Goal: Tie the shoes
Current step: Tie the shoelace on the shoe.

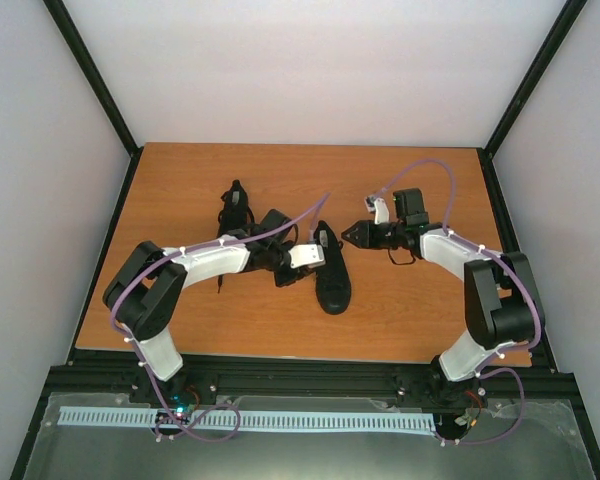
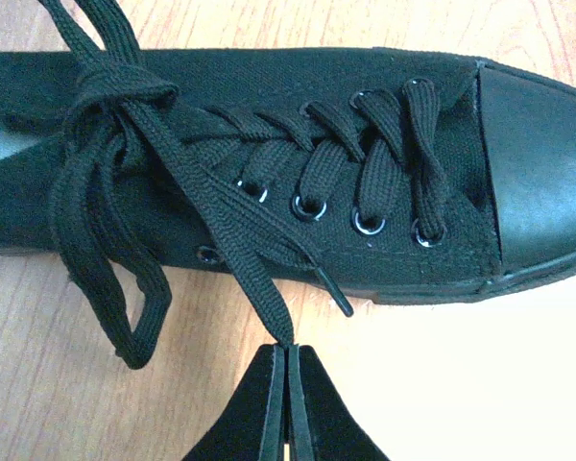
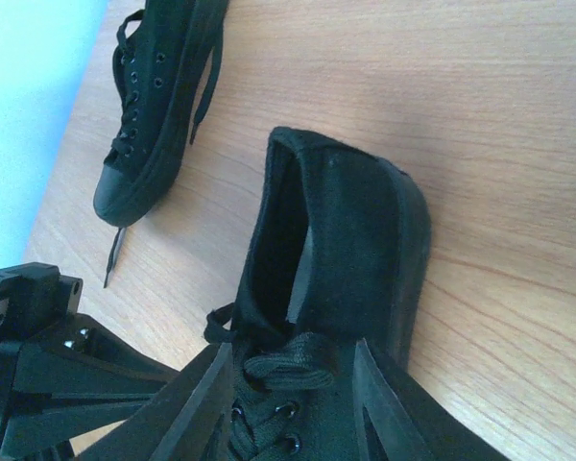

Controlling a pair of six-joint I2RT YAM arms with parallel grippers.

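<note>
So the shoe (image 2: 298, 77) that's getting tied is lying flat on the table (image 1: 410, 310), roughly mid-table between the two arms. The second shoe (image 3: 168, 86) is sitting apart from it, further out on the left arm's side. The left arm (image 1: 215, 260) is doing the real work here: its jaws are squeezing fully together on the tip of one lace (image 2: 221, 226), with nothing else in them. In the left wrist view the shoe's long axis is running straight across the picture, toe cap to the right. The jaws are sitting just beside the shoe's side, off the sole edge, so the held lace is stretching diagonally from the knot (image 2: 115, 91) near the ankle end down to them. A loose loop (image 2: 134, 355) is hanging off that same knot onto the table, and the other lace end (image 2: 338, 305) is lying over the side of the shoe with nobody holding it. The right arm (image 1: 450, 250) is hovering on the opposite side. Its jaws are standing apart over the laced part near the knot, one on each side, and I can't tell if they're actually pressing on anything. My guess is the next bit hinges on pulling sideways, square to the shoe's length and away from it, and the left arm is the one placed for that.
</note>
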